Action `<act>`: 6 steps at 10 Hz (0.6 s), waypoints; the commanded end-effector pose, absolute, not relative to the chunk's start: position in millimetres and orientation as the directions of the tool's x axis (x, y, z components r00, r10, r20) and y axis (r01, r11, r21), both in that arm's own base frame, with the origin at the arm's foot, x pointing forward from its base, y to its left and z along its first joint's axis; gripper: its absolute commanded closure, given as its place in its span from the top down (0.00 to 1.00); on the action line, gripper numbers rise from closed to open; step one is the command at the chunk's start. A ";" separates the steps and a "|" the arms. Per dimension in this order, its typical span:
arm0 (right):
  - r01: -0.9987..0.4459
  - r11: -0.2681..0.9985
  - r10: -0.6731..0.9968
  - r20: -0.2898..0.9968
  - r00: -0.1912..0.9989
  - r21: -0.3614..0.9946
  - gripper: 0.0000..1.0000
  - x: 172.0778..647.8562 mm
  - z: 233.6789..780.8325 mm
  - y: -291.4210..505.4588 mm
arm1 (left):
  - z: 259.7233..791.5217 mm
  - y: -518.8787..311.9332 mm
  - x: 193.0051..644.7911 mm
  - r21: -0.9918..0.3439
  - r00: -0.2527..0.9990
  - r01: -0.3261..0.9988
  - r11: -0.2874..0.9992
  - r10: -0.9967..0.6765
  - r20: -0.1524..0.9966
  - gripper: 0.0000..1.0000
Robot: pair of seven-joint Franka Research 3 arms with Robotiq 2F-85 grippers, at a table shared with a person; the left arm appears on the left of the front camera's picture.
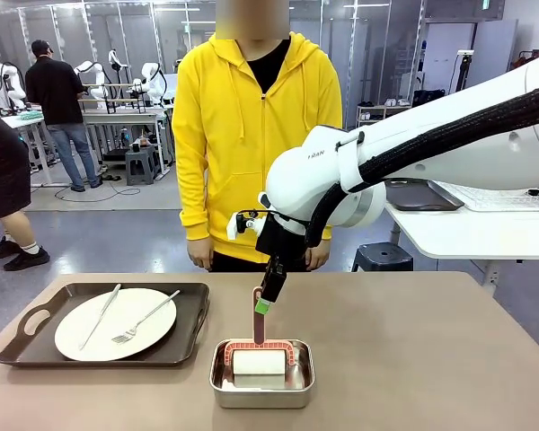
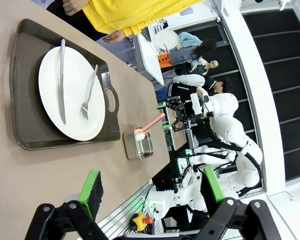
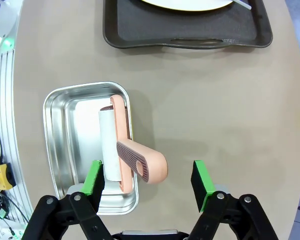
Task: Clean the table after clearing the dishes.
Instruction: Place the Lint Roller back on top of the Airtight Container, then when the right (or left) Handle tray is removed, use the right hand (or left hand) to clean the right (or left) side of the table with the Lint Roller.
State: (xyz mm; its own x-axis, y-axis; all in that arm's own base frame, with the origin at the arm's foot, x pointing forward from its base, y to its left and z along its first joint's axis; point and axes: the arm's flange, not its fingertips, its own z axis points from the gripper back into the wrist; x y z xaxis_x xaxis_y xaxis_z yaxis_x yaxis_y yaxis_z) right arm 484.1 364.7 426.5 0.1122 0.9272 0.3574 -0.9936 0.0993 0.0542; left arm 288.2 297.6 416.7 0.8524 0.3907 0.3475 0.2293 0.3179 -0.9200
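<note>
Steel pan (image 1: 217,382) at the table's (image 1: 431,359) near edge is holding a roller (image 1: 259,362); right gripper (image 3: 149,177) is gaping over its handle (image 1: 258,316), left gripper (image 2: 152,187) is open away from the pan; tray (image 1: 36,346) is lying left.

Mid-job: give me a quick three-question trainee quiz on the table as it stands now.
1. Fill in: the plate on the tray bears a knife and a ____.
2. What holds the roller? A) tray B) pan C) plate
3. True or false: the right gripper is shut on the roller.
Key: 1 fork; 2 B; 3 false, its jaws stand open.
</note>
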 end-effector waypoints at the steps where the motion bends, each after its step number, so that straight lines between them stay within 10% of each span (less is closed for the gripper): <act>1: -0.994 0.093 0.928 0.356 0.106 0.052 0.87 482.2 427.1 365.3 | 418.8 299.2 286.2 -0.917 0.849 0.237 0.320 0.390 0.355 1.00; 6: -0.994 0.093 0.928 0.356 0.106 0.052 0.87 482.2 427.1 365.3 | 418.8 299.2 286.2 -0.917 0.849 0.237 0.320 0.390 0.355 1.00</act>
